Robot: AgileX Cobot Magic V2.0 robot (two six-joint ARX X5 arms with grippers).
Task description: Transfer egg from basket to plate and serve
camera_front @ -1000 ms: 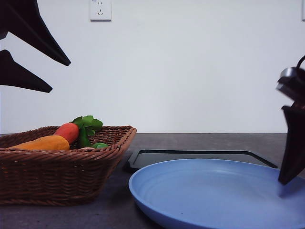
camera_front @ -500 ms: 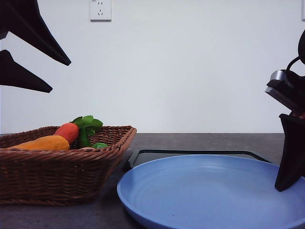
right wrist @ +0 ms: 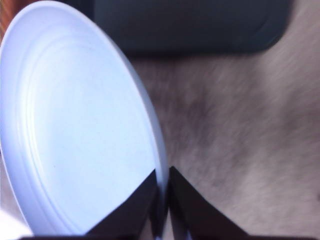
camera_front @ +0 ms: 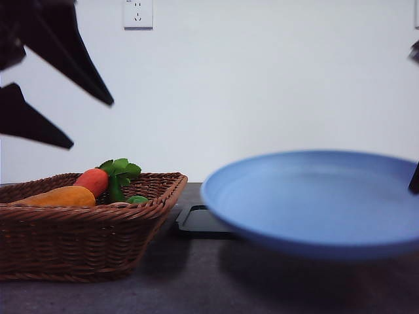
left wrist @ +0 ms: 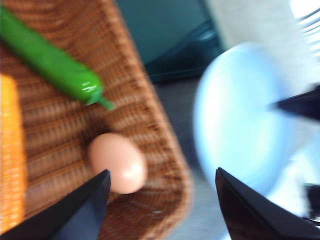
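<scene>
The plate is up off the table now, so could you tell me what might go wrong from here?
1. The right gripper pinches the light-blue plate only at its rim, so it may tilt or slip as it moves.
2. The egg lies against the wicker basket wall, so the open left gripper might catch the weave.
3. The green pepper lies close to the egg and could be knocked.

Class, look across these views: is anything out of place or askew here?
No. The plate hangs above the table, pinched at its rim by the right gripper, while the egg lies in the basket beneath the open left gripper.
</scene>
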